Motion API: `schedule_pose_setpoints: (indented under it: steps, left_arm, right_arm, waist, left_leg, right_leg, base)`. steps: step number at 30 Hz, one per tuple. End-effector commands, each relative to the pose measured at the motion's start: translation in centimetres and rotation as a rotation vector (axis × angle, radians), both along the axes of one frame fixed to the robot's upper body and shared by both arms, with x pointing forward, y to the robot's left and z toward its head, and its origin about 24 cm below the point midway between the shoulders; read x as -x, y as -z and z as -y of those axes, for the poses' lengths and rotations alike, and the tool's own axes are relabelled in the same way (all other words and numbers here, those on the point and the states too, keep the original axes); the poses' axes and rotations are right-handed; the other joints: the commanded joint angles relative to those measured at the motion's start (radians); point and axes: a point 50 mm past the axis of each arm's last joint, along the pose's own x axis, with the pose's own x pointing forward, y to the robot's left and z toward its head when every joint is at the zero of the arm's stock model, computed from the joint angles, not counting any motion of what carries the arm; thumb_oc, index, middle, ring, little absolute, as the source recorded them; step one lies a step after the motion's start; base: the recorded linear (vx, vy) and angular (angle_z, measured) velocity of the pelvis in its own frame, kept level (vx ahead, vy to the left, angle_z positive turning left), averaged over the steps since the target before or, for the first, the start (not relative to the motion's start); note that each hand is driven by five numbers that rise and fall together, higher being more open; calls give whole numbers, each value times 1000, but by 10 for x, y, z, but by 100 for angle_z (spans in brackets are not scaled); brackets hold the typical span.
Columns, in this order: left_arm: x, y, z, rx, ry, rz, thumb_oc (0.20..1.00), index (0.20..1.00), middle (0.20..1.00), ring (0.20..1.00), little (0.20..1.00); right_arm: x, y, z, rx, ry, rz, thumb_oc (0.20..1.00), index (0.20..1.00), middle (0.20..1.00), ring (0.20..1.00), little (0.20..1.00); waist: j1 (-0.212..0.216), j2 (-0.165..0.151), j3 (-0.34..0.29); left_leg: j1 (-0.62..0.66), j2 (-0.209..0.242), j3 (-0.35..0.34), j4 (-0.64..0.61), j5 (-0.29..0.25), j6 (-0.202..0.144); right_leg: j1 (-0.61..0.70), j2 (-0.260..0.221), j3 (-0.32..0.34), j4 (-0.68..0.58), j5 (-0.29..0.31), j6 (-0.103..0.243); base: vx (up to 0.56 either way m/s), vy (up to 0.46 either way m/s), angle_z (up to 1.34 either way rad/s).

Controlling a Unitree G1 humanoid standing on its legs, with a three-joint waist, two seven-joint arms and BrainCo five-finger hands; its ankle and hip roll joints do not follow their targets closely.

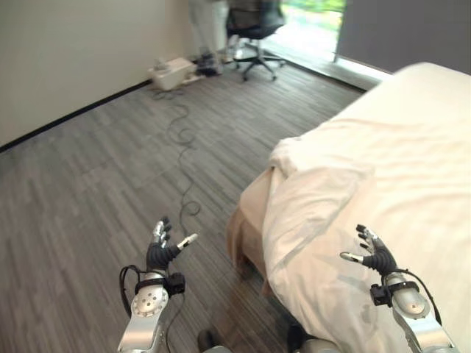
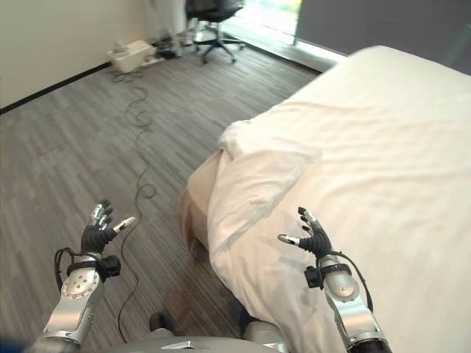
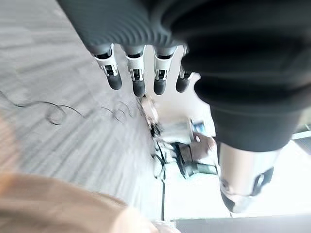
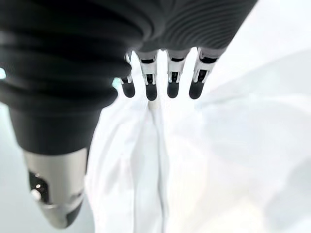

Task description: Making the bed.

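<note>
A bed (image 1: 412,132) covered by a cream duvet (image 1: 346,220) is seen on the right, its near left corner folded back and rumpled over the mattress edge. The left hand (image 1: 163,250) is held above the grey wood floor (image 1: 88,191), left of the bed, fingers straight and spread, holding nothing. The right hand (image 1: 374,256) is held just over the duvet, fingers likewise extended and empty. An office chair (image 1: 254,33) and a white box (image 1: 171,72) are seen far off by the wall.

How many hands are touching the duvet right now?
0. The left hand hovers open over the floor; the right hand hovers open above the duvet near the bed's folded corner, with no visible contact.
</note>
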Motion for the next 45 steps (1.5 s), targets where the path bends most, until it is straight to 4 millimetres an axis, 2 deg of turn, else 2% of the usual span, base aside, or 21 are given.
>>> schedule_pose_setpoints:
  steps: [1,5,8,9,11,13,16,17,19,20,21,22,23,24,26,28,32,35,40,43,45]
  left_arm:
    - [-5,-58,-16,-130,-25,269,1000,1000,1000,1000,1000]
    - [-21,-91,-23,-256,-10,359,1000,1000,1000,1000,1000]
    - [-35,-117,-30,-378,-2,408,1000,1000,1000,1000,1000]
    - [-36,-124,-36,-416,-17,412,1000,1000,1000,1000,1000]
    - [-34,-121,-38,-414,5,379,1000,1000,1000,1000,1000]
    - [-34,-109,-30,-356,38,356,1000,1000,1000,1000,1000]
    - [-32,-91,-15,-308,108,309,1000,1000,1000,1000,1000]
    - [-32,-91,-15,-308,110,307,1000,1000,1000,1000,1000]
    - [-29,-75,6,-216,179,286,1000,1000,1000,1000,1000]
    - [-30,-74,11,-201,191,291,1000,1000,1000,1000,1000]
    - [-30,-74,11,-201,192,291,1000,1000,1000,1000,1000]
    - [-35,-76,18,-181,194,314,1000,1000,1000,1000,1000]
    - [-40,-80,21,-196,177,332,1000,1000,1000,1000,1000]
    - [-40,-80,21,-197,177,332,1000,1000,1000,1000,1000]
    - [-48,-91,19,-342,118,346,1000,1000,1000,1000,1000]
    - [-56,-101,19,-432,82,376,1000,1000,1000,1000,1000]
    - [-82,-125,38,-639,142,420,1000,1000,1000,1000,1000]
    - [-93,-129,48,-727,181,406,1000,1000,1000,1000,1000]
    - [-110,-119,60,-807,232,316,1000,1000,1000,1000,1000]
    - [-115,-121,57,-828,212,301,1000,1000,1000,1000,1000]
    - [-114,-118,56,-854,231,267,1000,1000,1000,1000,1000]
  right_arm:
    - [-7,-39,-4,-11,-34,217,1000,1000,1000,1000,1000]
    - [1,-38,1,-11,7,224,1000,1000,1000,1000,1000]
    - [-6,-43,-8,-4,-24,255,1000,1000,1000,1000,1000]
    - [-11,-46,-11,8,-44,273,1000,1000,1000,1000,1000]
    - [-16,-48,-25,13,-110,276,1000,1000,1000,1000,1000]
    - [-15,-46,-28,-1,-121,265,1000,1000,1000,1000,1000]
    - [-7,-37,-27,-25,-103,230,1000,1000,1000,1000,1000]
    - [-6,-36,-27,-25,-102,228,1000,1000,1000,1000,1000]
    - [-2,-29,-24,-25,-96,193,1000,1000,1000,1000,1000]
    - [0,-30,-21,-21,-96,192,1000,1000,1000,1000,1000]
    - [0,-30,-21,-21,-95,192,1000,1000,1000,1000,1000]
    - [2,-31,-15,3,-87,185,1000,1000,1000,1000,1000]
    - [3,-29,-11,35,-95,163,1000,1000,1000,1000,1000]
    - [3,-29,-11,35,-95,163,1000,1000,1000,1000,1000]
    - [5,-27,-6,88,-103,140,1000,1000,1000,1000,1000]
    - [9,-22,-1,118,-100,110,1000,1000,1000,1000,1000]
    - [23,-7,9,104,-41,40,1000,1000,1000,1000,1000]
    - [30,-1,10,63,-16,15,1000,1000,1000,1000,1000]
    - [38,13,2,6,-8,-40,1000,1000,1000,1000,1000]
    - [34,16,-3,-14,-11,-37,1000,1000,1000,1000,1000]
    - [38,21,-7,-19,-23,-61,1000,1000,1000,1000,1000]
  waist:
    - [17,-5,-9]
    - [-25,-4,-35]
    - [-37,-4,-16]
    - [-25,9,-7]
    - [-11,35,0]
    - [-14,38,6]
    - [-7,18,-3]
    - [-6,22,-7]
    - [2,12,-10]
    - [6,1,1]
    - [7,4,1]
    - [17,-5,23]
    - [12,-18,28]
    - [12,-19,27]
    - [6,-9,13]
    - [15,2,-1]
    - [-47,22,-40]
    - [-70,19,-48]
    - [-110,1,-32]
    - [-105,4,-9]
    - [-86,0,-8]
  left_leg:
    - [28,18,42,36,63,-51]
    - [48,-37,91,18,45,-38]
    - [74,-66,151,15,18,-2]
    - [83,-62,196,15,8,6]
    - [103,-88,287,22,-6,35]
    - [121,-104,321,27,-17,52]
    - [138,-126,345,59,-36,50]
    - [148,-127,323,54,-54,44]
    - [108,-94,342,228,-61,18]
    - [65,-56,360,333,-12,9]
    - [58,-47,356,345,-14,5]
    - [-18,11,300,530,82,-46]
    - [-49,3,256,535,80,-40]
    - [-50,0,257,532,82,-39]
    - [-39,-19,190,360,14,-26]
    - [3,-52,114,184,-6,-20]
    - [83,-51,156,42,23,-23]
    - [108,-73,180,24,14,-15]
    - [118,-143,218,15,-31,25]
    - [105,-145,240,15,-27,41]
    - [100,-160,251,15,-36,52]
  right_leg:
    - [56,-180,-90,11,-58,178]
    - [31,-233,-62,34,-28,205]
    - [-63,-250,-45,134,4,222]
    - [-102,-269,-129,186,13,225]
    - [-147,-305,-379,333,1,194]
    - [-190,-270,-417,408,-10,192]
    - [-115,-228,-437,246,-43,149]
    - [-105,-221,-418,240,-58,159]
    - [-39,-190,-397,130,-59,134]
    - [-16,-179,-408,106,-53,108]
    - [-14,-173,-410,101,-52,104]
    - [32,-144,-397,59,-67,74]
    - [41,-144,-368,33,-61,75]
    - [39,-146,-368,33,-61,76]
    - [25,-158,-312,32,-54,121]
    - [16,-167,-259,39,-53,150]
    - [12,-180,-240,45,-30,172]
    - [11,-193,-226,41,-11,184]
    - [-36,-238,-170,69,39,219]
    - [-87,-246,-180,146,49,228]
    - [-88,-241,-181,192,18,227]
  base:
    - [114,202,-44]
    - [119,260,-44]
    - [-31,201,-42]
    - [-144,242,-91]
    - [-83,336,-145]
    - [9,199,-176]
    - [51,-28,-80]
    - [125,-125,-31]
    - [127,-153,-32]
    - [12,-114,-64]
    - [43,-173,-72]
    - [103,-50,-59]
    - [107,-35,-28]
    - [80,211,-50]
    - [132,318,-71]
    - [165,281,-76]
    - [117,177,-94]
    - [95,154,-7]
    - [-2,139,-25]
    - [-118,40,-13]
    - [-101,36,-31]
